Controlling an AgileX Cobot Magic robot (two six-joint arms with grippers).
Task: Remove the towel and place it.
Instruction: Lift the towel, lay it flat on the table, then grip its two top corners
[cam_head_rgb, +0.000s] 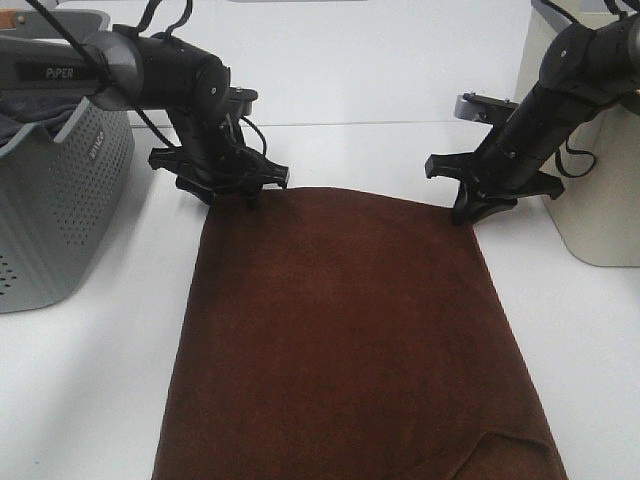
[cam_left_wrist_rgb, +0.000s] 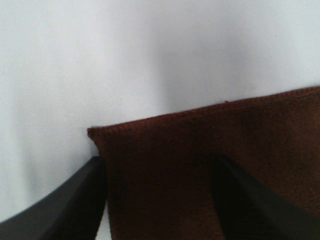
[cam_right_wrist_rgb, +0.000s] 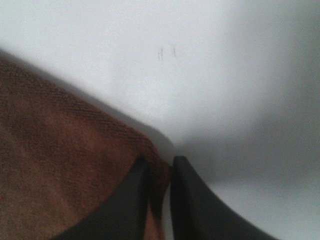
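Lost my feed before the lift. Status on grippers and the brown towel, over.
Left gripper open, astride far-left corner of dark brown plush towel. Right gripper shut on far-right corner. Grey perforated basket left, beige bin right, neither touching it.

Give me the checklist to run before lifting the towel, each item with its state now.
1. Right gripper shut on the towel corner: ok, cloth is pinched between its jaws.
2. Left gripper shut on its corner: not ok, jaws stand open astride the corner.
3. Towel lies flat on the table: ok, save a fold at the near edge.
4. Grey basket clear of the towel: ok.
5. Right grip firm enough to lift: cannot tell.
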